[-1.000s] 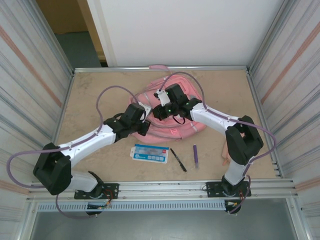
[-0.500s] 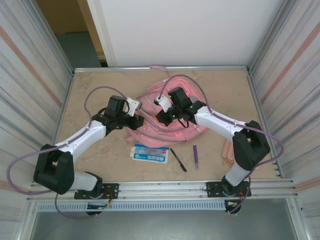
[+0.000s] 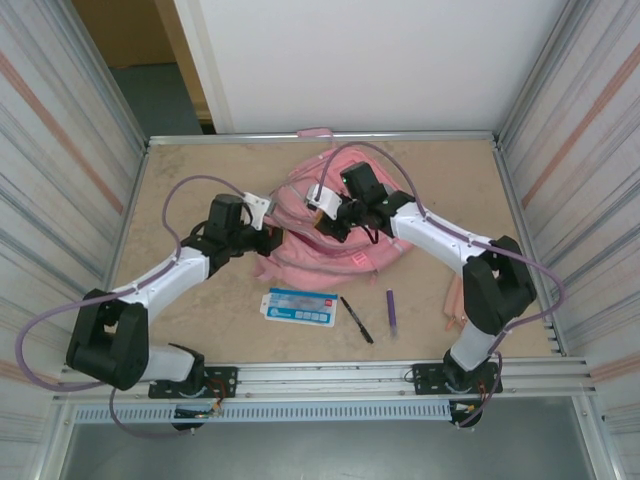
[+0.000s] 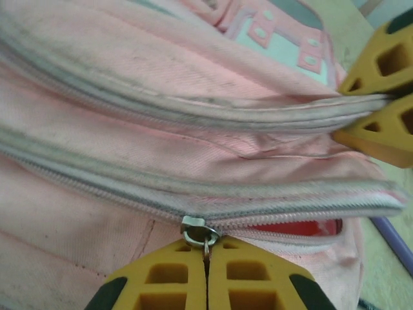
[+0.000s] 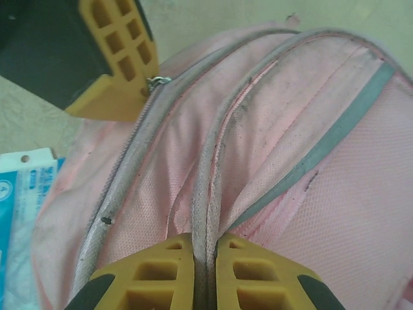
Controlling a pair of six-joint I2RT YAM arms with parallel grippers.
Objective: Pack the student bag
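Change: left gripper (image 4: 206, 258) is now sitting farther to the left than a second ago, and the near-left corner of the bag (image 3: 335, 255) is stretching out after it; the right gripper (image 5: 204, 258) is sitting a little farther back on the bag than before.
Bag: is lying crumpled on the table (image 3: 200, 180), around the middle and toward the far side, with a gripper reaching in from either side.
Left fingers: are clenching together, pinching the small metal zip pull (image 4: 201, 230) between their tips (clearest from the left wrist).
Right fingers: are clenching too – they are gripping a pale grey zip band (image 5: 205, 194) that is running up over the pink fabric, one finger on each side of it.
Grippers: are holding neighbouring zip lines, near each other but not touching.
Zip: is gaping a little to the right of the pull, with something red showing in the slit.
Patch (image 4: 284, 39): white and pink, is showing on the pocket above the right gripper's fingers in the left wrist view.
Packet (image 3: 300, 307): blue and white, is lying flat just beside the bag's near edge.
Pens: black pen (image 3: 356, 319) and purple pen (image 3: 391, 311) are lying right of the packet – apart from each other and clear of the bag.
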